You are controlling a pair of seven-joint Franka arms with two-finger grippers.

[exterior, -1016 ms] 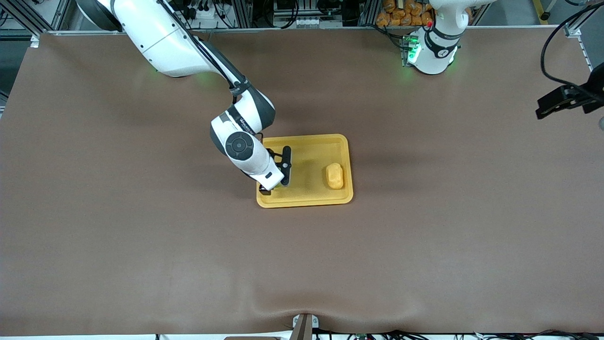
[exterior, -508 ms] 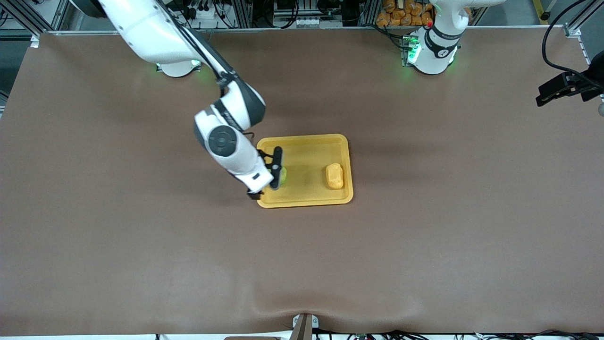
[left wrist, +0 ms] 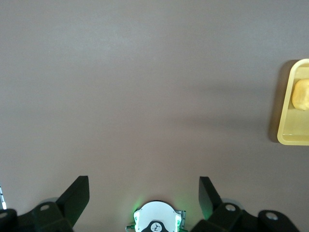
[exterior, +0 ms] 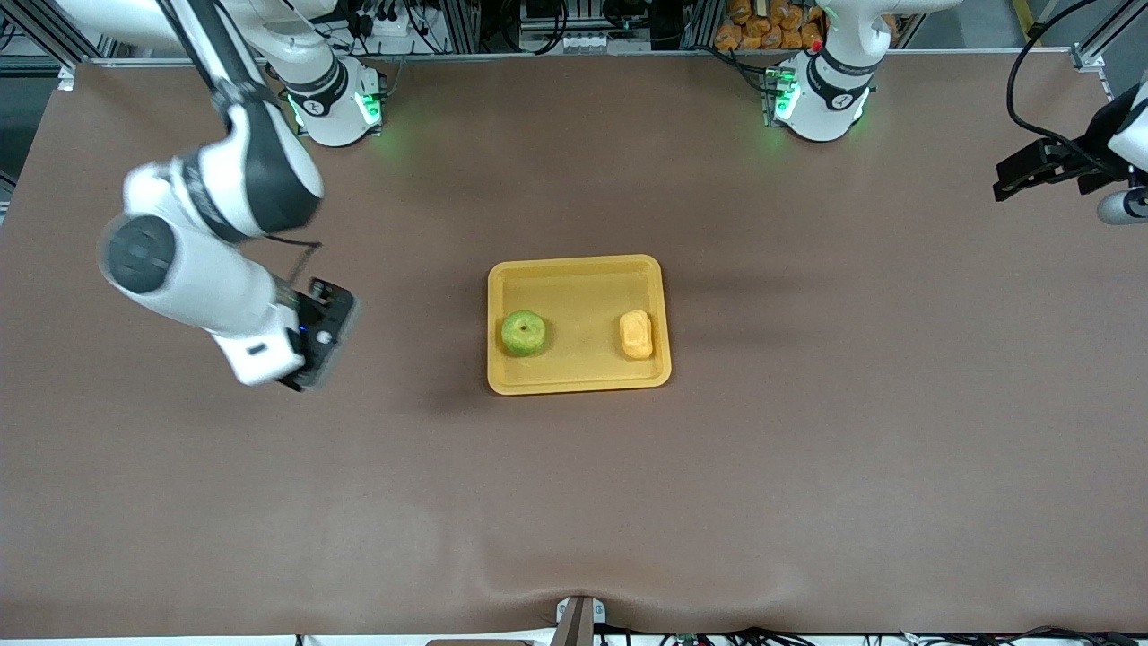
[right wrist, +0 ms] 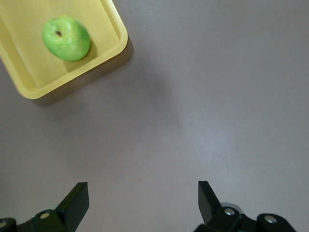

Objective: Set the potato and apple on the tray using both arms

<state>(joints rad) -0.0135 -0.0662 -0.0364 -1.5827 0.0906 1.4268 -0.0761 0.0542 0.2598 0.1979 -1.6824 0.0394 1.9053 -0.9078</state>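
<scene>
Apple (exterior: 524,333) and potato (exterior: 636,334), one of each, are lying in the single yellow tray (exterior: 578,381) at mid-table in the front view, the apple toward the right arm's end with its stem spot facing up, the potato toward the left arm's end with its long axis running from the robots' side toward the front camera. The right gripper (exterior: 314,336) is hanging over bare table well apart from the tray, toward the right arm's end; its fingers are hidden here. The left gripper (exterior: 1031,170) is showing only as a dark shape, apparently at that view's edge, over the left arm's end of the table.

Left wrist view is showing what the front view hides: the left gripper (left wrist: 144,195) is standing wide apart with nothing between its fingers (left wrist: 77,193), the potato (left wrist: 301,94) and a tray corner (left wrist: 285,137) at the picture's edge.

Right wrist view is showing the right gripper (right wrist: 143,198) likewise spread wide and gripping nothing, with the apple (right wrist: 66,37) sitting in the tray (right wrist: 77,75).
</scene>
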